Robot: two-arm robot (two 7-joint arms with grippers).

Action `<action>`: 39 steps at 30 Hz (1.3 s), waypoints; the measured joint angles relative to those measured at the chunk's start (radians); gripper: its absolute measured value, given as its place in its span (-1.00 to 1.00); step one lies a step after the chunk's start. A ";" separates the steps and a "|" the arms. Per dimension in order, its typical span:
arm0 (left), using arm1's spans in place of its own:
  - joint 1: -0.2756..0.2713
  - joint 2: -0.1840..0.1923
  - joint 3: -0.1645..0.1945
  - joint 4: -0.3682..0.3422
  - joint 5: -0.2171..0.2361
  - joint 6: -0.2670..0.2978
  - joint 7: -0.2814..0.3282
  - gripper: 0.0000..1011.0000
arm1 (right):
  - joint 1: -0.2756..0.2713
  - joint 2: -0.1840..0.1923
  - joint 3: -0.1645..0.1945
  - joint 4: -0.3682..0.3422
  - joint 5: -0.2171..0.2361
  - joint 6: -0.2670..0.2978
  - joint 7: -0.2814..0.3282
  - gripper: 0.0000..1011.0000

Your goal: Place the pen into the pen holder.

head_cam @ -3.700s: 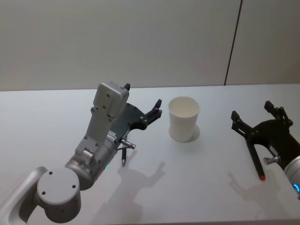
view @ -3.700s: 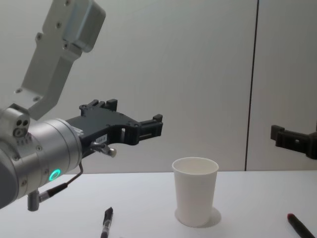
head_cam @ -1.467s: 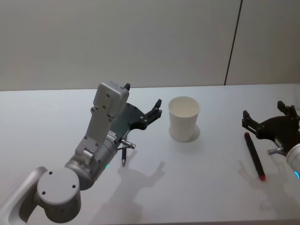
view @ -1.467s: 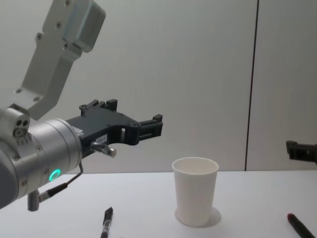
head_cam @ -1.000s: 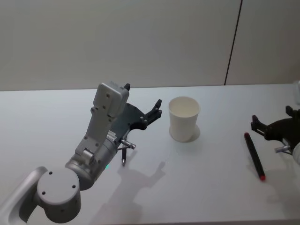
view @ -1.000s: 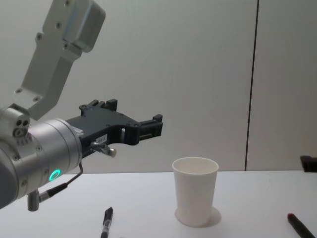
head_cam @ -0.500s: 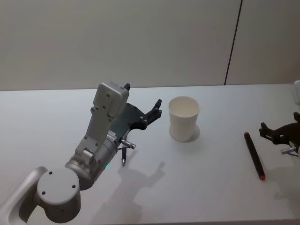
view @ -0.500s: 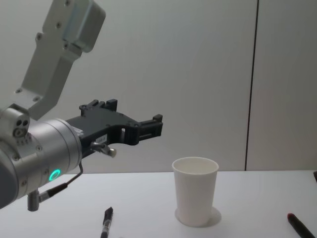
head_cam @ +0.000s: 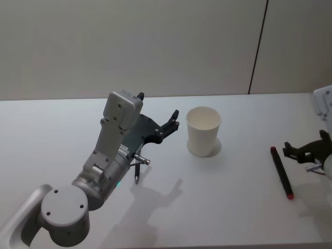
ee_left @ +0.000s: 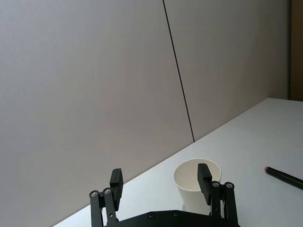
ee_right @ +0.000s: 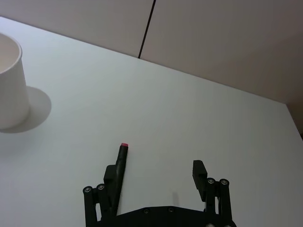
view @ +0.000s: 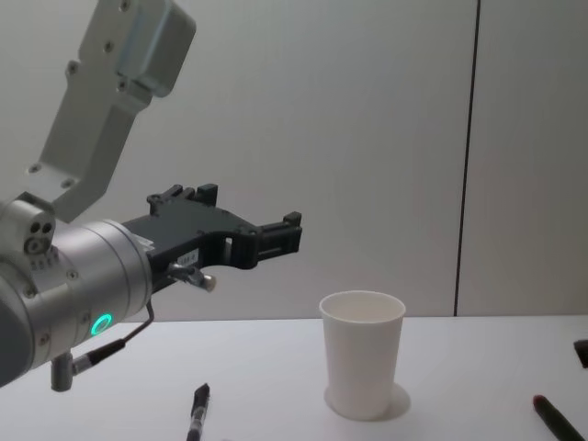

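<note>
The pen holder is a white paper cup, standing upright at mid-table. One black pen with a red end lies flat to its right. My right gripper hovers open just right of this pen, with one finger close beside the barrel. A second black pen lies left of the cup, below my left arm. My left gripper hangs open and empty in the air, pointing at the cup from the left.
The white table runs back to a plain wall with a dark vertical seam. My left arm's large grey body stands over the table's left half. The table's right edge lies just beyond the right gripper.
My right gripper has drawn back to the right, off the red-ended pen, which stays flat where it was. In the last half second it edged slightly back toward the pen. The left arm is still.
</note>
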 joint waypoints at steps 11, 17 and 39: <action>0.000 0.000 0.000 0.000 0.000 0.000 0.000 0.98 | 0.050 -0.027 -0.008 0.082 -0.021 0.040 0.032 0.98; 0.000 0.000 0.000 0.000 0.000 0.000 0.000 0.98 | 0.072 -0.040 -0.007 0.126 -0.011 0.041 0.041 0.98; 0.000 0.000 0.000 0.000 0.000 0.000 0.000 0.98 | 0.183 -0.093 0.026 0.337 0.120 0.008 0.022 0.98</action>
